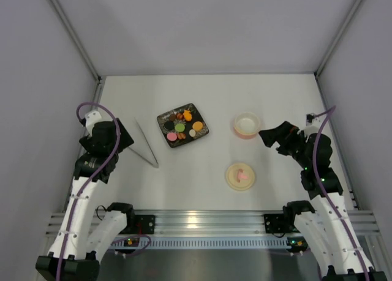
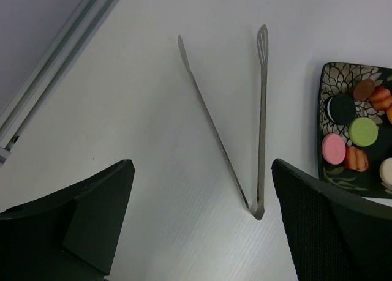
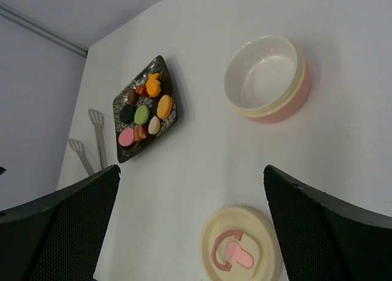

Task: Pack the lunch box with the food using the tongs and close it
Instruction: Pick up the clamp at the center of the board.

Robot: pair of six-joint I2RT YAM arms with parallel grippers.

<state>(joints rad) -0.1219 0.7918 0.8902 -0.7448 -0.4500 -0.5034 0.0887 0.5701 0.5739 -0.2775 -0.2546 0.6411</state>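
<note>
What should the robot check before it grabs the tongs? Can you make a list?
1. Left gripper open, holding nothing: ok.
2. Tongs lying flat and untouched, in the left wrist view: ok.
3. Lunch box uncovered and empty: ok.
4. Lid set apart from the lunch box: ok.
5. Food all on the plate: ok.
6. Right gripper open, holding nothing: ok.

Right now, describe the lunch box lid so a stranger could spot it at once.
Find the dark floral plate of food in the middle of the white table. Right of it stands the open pink bowl; the lid lies flat, toward the near edge. It is the only cream disc, with a pink knob on top.
</note>
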